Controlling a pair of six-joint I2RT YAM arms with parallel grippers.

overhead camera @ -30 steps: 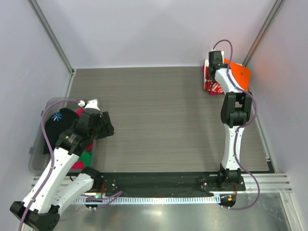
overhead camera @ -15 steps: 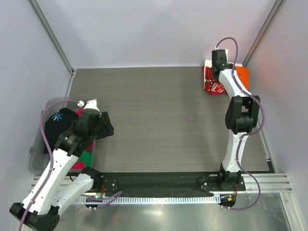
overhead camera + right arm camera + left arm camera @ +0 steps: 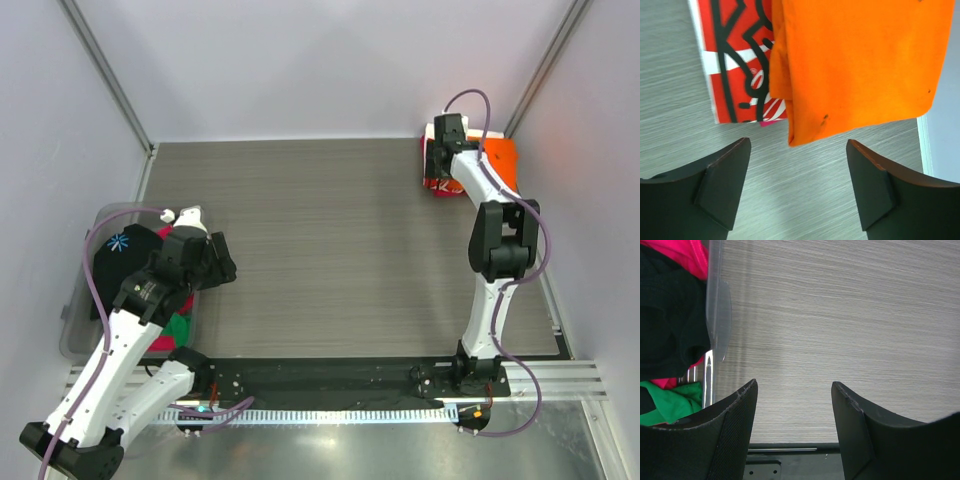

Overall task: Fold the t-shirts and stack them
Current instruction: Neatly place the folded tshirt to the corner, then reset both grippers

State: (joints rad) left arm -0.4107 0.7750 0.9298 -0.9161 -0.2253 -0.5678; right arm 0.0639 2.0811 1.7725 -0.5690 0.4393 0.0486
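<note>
Orange tee sits offset atop the red tee; the parted right jaws should nudge it square, left jaws likewise spread.

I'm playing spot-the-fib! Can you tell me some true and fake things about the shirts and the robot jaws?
1. The folded bright orange cloth t-shirt lies on the red-and-white printed t-shirt. True.
2. The right jaws clamp the orange t-shirt. False: they stand open, empty.
3. The clear plastic bin holds black cloth, pink cloth and green cloth. True.
4. The left jaws hold green cloth. False: open, empty, over the grey table.
</note>
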